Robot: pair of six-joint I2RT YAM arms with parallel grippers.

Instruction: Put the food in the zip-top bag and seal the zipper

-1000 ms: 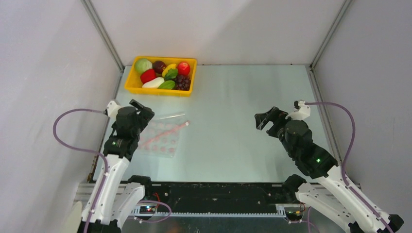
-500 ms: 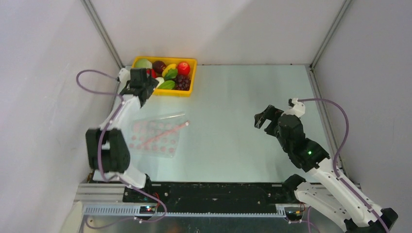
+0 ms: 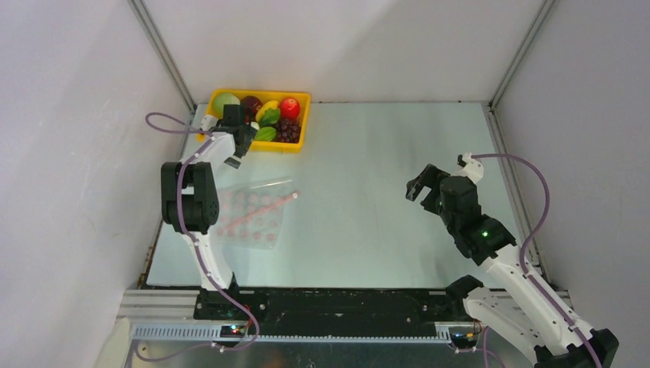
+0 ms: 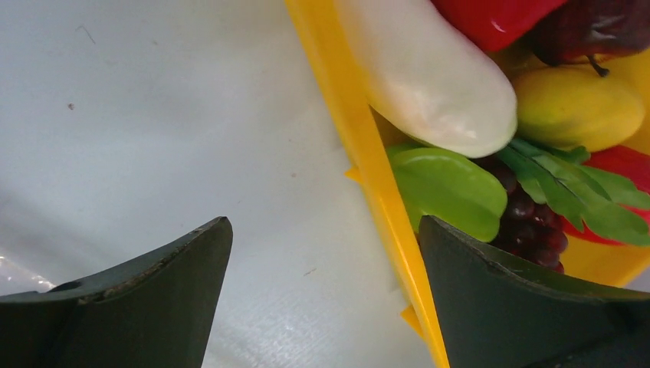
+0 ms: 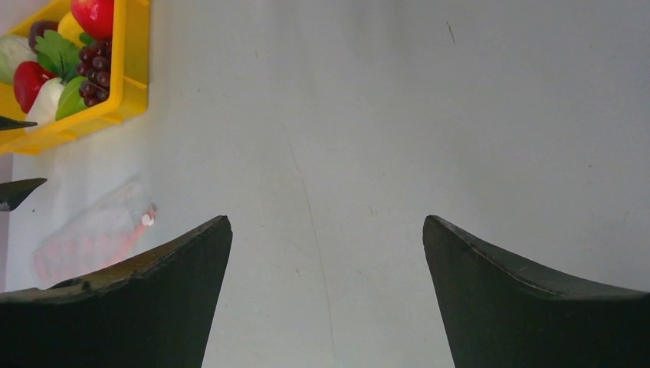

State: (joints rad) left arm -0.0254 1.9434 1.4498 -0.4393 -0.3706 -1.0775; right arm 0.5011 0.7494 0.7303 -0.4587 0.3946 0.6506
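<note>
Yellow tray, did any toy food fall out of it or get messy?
No, nothing stands out. The toy food all sits inside the yellow tray, none spilled on the table. The zip-top bag lies flat and empty.

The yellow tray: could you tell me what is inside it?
Toy food: green cabbage, red apple, purple grapes, white radish, red pepper, a green piece and a yellow piece. Anything beneath the pile or under the left gripper is covered.
</note>
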